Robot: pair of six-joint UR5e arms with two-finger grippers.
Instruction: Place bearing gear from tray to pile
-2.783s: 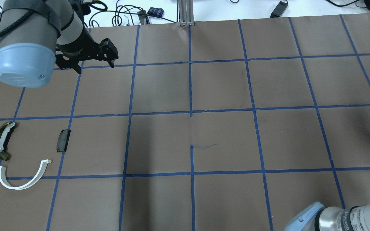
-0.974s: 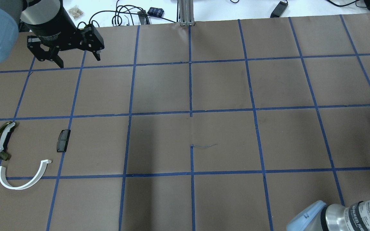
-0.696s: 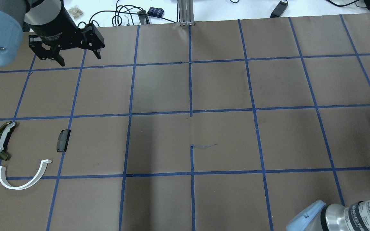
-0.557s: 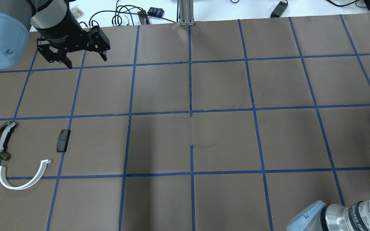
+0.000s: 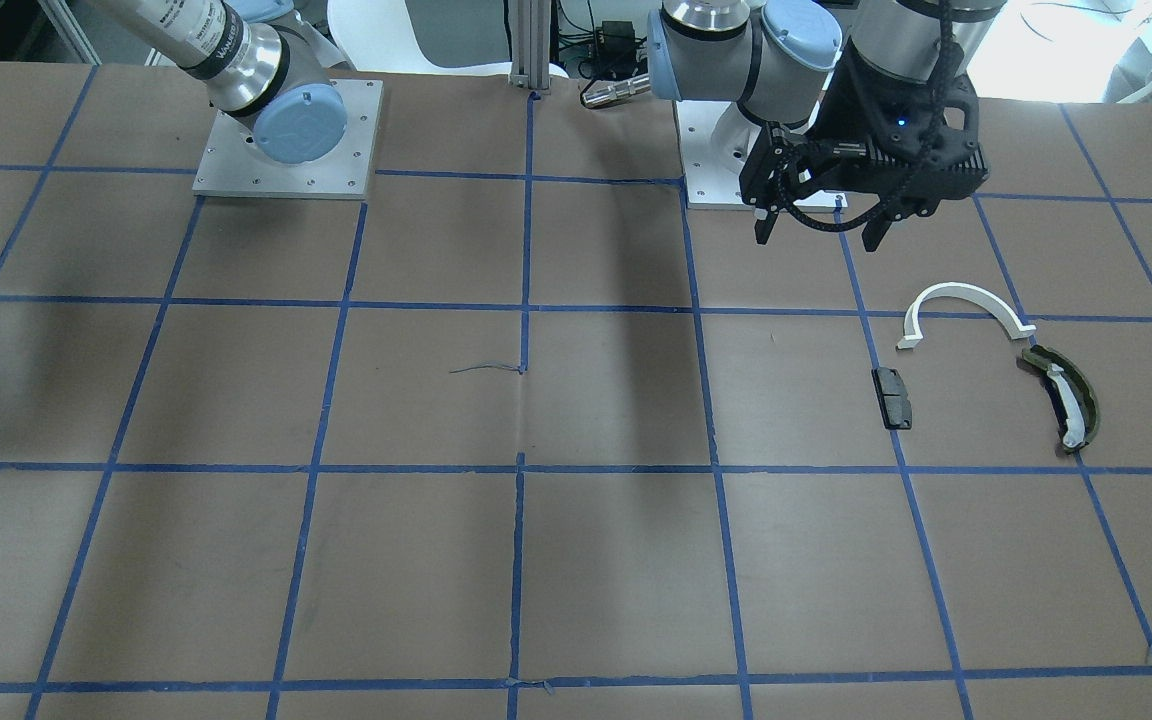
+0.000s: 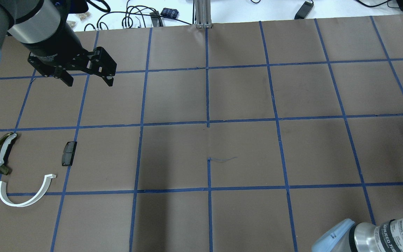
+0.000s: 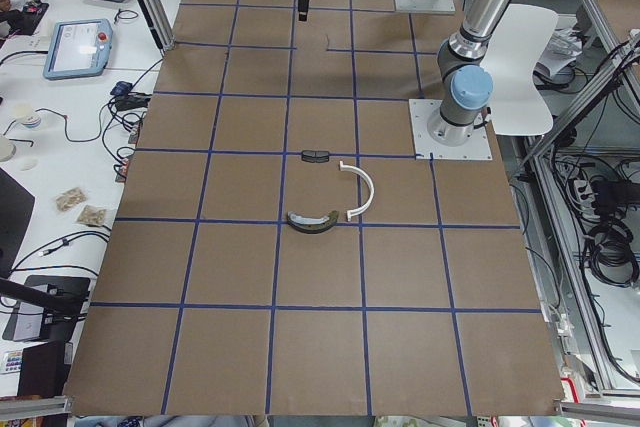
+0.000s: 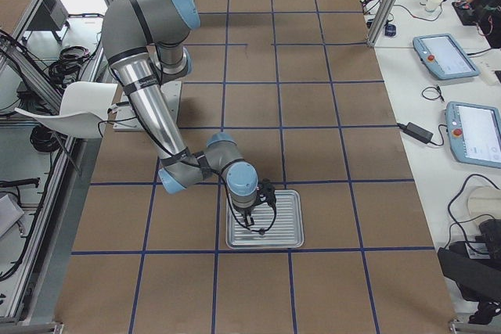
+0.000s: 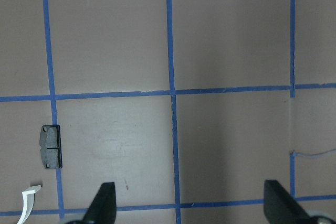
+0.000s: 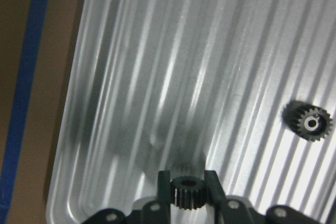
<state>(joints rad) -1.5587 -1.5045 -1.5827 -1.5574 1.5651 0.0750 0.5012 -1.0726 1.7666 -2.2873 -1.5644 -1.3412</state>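
In the right wrist view my right gripper (image 10: pixel 187 184) is shut on a small black bearing gear (image 10: pixel 187 195) over the ribbed metal tray (image 10: pixel 157 77). A second gear (image 10: pixel 310 121) lies on the tray to the right. The exterior right view shows the same gripper (image 8: pixel 258 220) above the tray (image 8: pixel 291 220). The pile lies on the brown table: a white half-ring arc (image 6: pixel 25 196), a black block (image 6: pixel 69 153) and an olive-green curved piece (image 6: pixel 1 153). My left gripper (image 6: pixel 87 78) hangs open and empty beyond the pile, with the block (image 9: pixel 51 147) at the left of its wrist view.
Blue tape divides the brown table cover (image 6: pixel 243 147) into squares. Cables and small devices (image 6: pixel 142 15) lie past the far edge. A metal post (image 6: pixel 203 14) stands at the far middle. My right arm's elbow (image 6: pixel 369 238) shows at the near right corner.
My left gripper has risen a little and shifted slightly sideways, staying open. The pile parts have not moved. The right elbow barely shifted.
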